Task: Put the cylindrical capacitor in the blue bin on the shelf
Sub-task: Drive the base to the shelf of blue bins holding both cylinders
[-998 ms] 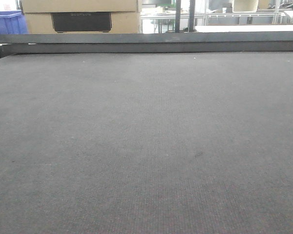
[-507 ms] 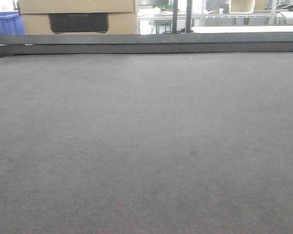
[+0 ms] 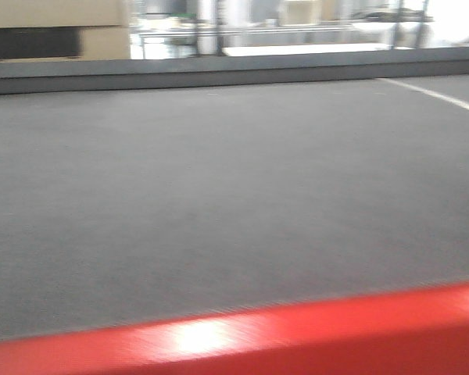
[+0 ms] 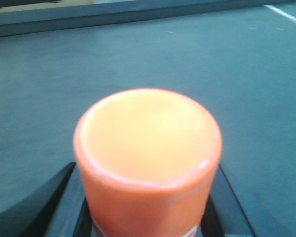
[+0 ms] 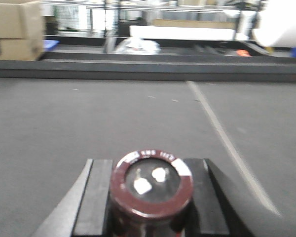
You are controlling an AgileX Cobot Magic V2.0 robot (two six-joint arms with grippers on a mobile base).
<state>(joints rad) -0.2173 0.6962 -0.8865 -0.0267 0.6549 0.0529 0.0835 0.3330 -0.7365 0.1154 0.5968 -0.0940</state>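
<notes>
First, the front view: badly blurred, it shows only a grey tabletop, a red band across 6 o'clock, a cardboard box at 11 o'clock and a white line at 2 o'clock. No arm, part, bin or shelf can be made out here.

Next, the left wrist view: the left pincer is clamped on an orange cylinder, with one black finger at 8 o'clock of it and the other at 4 o'clock. That is not the task's part.

Last, the right wrist view: the capacitor sits at 6 o'clock of the frame, upright inside the right pincer, which is closed on its sides at 9 and 3 o'clock. Its maroon top, with two pale terminals, faces the camera. Blurred metal racking stands at 12 o'clock; I cannot tell whether it is the shelf. A blue patch at 10 o'clock is too small to name.

The capacitor looks stiff and fairly light. Its sleeve is probably smooth, and being round it could twist or slide between flat fingers. The safest hold is across the middle of the side wall, clear of the terminals, which might bend. The present grip looks to be of that kind.
</notes>
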